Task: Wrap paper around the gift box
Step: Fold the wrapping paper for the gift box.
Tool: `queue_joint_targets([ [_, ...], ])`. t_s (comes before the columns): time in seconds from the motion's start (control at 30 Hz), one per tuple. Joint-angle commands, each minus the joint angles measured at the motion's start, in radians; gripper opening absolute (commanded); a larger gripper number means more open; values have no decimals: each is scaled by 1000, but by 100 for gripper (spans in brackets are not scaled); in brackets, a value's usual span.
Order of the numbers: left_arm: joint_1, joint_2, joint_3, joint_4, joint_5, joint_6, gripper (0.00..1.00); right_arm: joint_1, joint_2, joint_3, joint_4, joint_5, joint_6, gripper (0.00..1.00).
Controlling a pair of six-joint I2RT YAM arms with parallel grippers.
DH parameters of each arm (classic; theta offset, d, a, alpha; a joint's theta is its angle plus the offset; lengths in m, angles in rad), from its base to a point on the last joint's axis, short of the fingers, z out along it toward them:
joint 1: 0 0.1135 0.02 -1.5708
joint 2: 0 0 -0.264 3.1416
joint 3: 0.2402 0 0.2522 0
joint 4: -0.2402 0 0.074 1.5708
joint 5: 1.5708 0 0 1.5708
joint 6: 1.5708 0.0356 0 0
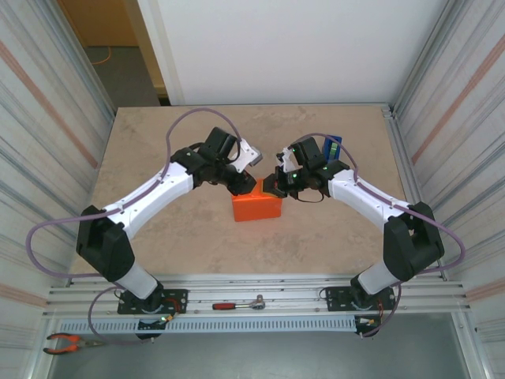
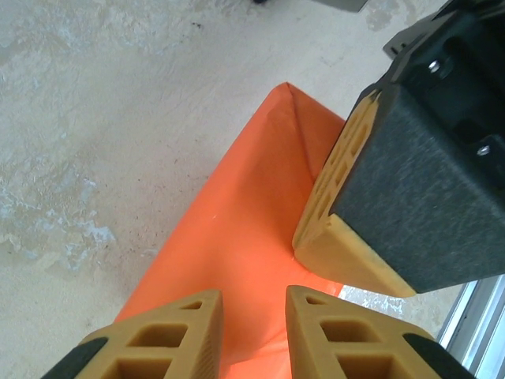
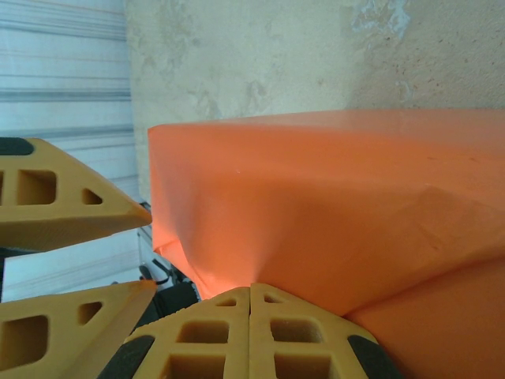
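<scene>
The gift box point(image 1: 258, 208) is a low block in the middle of the table, skinned all over in the orange paper point(image 2: 229, 229). A folded crease of that paper runs to a corner at its far end point(image 2: 290, 103). My left gripper point(image 1: 246, 185) hovers over the box's back left, and its fingers point(image 2: 254, 304) stand open with the orange top showing in the gap. My right gripper point(image 1: 276, 188) is at the box's back right. It is shut point(image 3: 251, 290), tips together against the orange paper point(image 3: 331, 205), with nothing visible between them. The two grippers almost meet.
A blue tape dispenser point(image 1: 332, 146) stands behind the right arm. A red-handled ratchet point(image 1: 239, 304) lies on the front rail, and orange-handled pliers point(image 1: 67, 343) lie at the lower left. Corrugated walls close both sides of the tan table point(image 1: 158, 142).
</scene>
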Motion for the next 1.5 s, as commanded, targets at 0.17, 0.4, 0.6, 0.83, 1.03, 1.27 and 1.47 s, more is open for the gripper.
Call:
queue_joint_targets([
  [0.17, -14, 5, -38, 8, -7, 21, 28, 3, 29, -35, -56, 40, 13, 0],
  [0.4, -28, 2, -70, 19, -34, 25, 28, 5, 31, -31, -54, 39, 15, 0],
  [0.6, -54, 3, -95, 29, -91, 37, 27, 5, 33, -21, -56, 34, 17, 0],
  [0.83, -92, 1, -115, 36, -170, 59, 27, -4, 26, 10, -61, 15, 25, 0],
  [1.03, -121, -5, -133, 41, -220, 76, 27, -123, -40, 102, -50, -51, 65, 0],
  [1.27, -130, -9, -150, 51, -224, 76, 26, -360, -121, 125, -53, -59, 98, 23],
  [1.47, -131, -14, -158, 61, -218, 76, 27, -552, -110, 61, -19, -40, 103, 60],
])
